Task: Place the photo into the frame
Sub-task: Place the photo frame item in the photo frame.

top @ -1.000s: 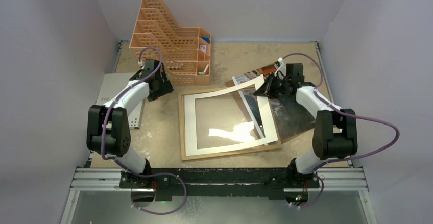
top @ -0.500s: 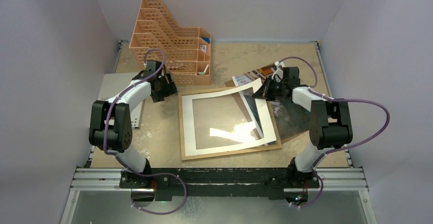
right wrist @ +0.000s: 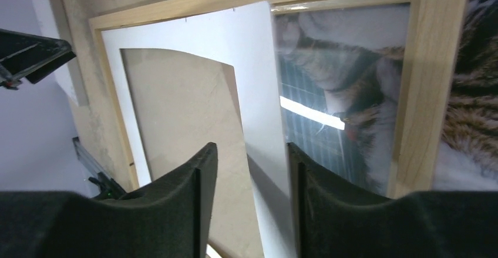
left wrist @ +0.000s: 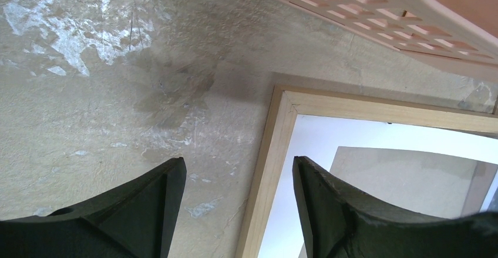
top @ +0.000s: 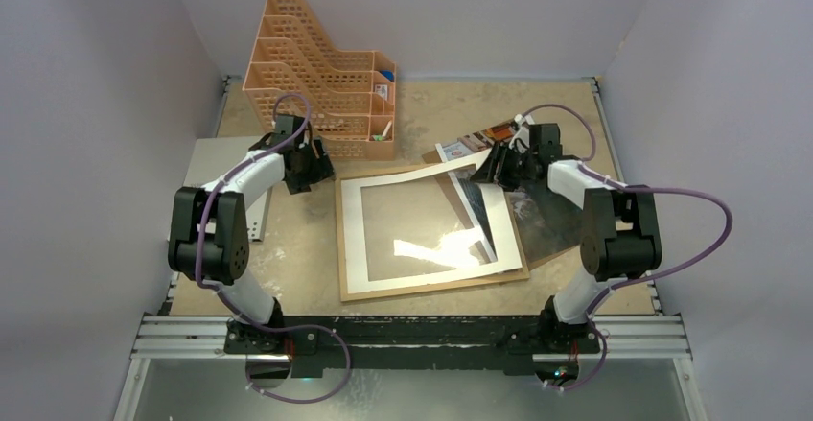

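Note:
The light-wood frame [top: 431, 285] lies flat mid-table. A white mat [top: 353, 239] with a cut-out window rests askew on its glass. The photo [top: 556, 218] lies on the table at the right, partly under the frame, with its colourful books [top: 475, 140] showing past the far edge. My right gripper [top: 497, 165] hovers open over the frame's far right corner. In the right wrist view its fingers [right wrist: 176, 205] straddle the mat's right strip [right wrist: 258, 64], holding nothing, and the cat shows through the glass [right wrist: 340, 93]. My left gripper [top: 321, 167] stands open astride the frame's left rail [left wrist: 270, 152].
An orange lattice file organizer [top: 321, 76] stands at the back left, close behind my left gripper; its wall shows in the left wrist view [left wrist: 364, 5]. A grey sheet [top: 216, 167] lies at the left edge. Walls close in on three sides.
My right gripper has opened and let go of the mat's far right corner, which now lies flatter on the frame. My left gripper shifted right to the frame's far left corner.

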Tool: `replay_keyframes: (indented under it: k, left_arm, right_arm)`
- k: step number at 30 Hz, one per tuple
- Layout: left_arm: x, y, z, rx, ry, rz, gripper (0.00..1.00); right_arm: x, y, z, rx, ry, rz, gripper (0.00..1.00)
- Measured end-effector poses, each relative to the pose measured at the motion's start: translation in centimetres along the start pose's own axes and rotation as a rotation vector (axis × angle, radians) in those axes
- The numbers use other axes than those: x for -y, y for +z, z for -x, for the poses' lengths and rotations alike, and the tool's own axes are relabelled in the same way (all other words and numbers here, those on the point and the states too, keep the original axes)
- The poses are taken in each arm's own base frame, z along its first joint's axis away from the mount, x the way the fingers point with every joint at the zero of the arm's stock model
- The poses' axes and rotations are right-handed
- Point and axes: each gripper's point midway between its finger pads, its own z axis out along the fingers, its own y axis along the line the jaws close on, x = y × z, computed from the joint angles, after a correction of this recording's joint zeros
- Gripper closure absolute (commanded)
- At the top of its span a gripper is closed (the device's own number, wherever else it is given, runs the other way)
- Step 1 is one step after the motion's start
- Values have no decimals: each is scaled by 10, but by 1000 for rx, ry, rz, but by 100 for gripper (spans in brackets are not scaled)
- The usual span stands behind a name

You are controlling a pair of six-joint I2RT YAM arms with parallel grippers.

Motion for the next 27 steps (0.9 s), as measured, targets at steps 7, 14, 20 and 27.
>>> replay_keyframes:
  k: [7, 14, 20, 27]
  left_arm:
    - [-2, 3, -1, 1, 0, 8, 30]
    - [-6, 7, -5, -4, 0, 20, 30]
    - [-7, 8, -5, 0, -1, 19, 30]
    - [-4, 10, -3, 12, 0, 1, 30]
  right_arm:
    - [9, 2, 2, 5, -31, -124, 29]
    - [33, -16, 5, 4, -24, -338, 27]
    - [35, -42, 29, 82, -61, -457, 45]
    - [23, -33, 35, 96, -58, -389, 61]
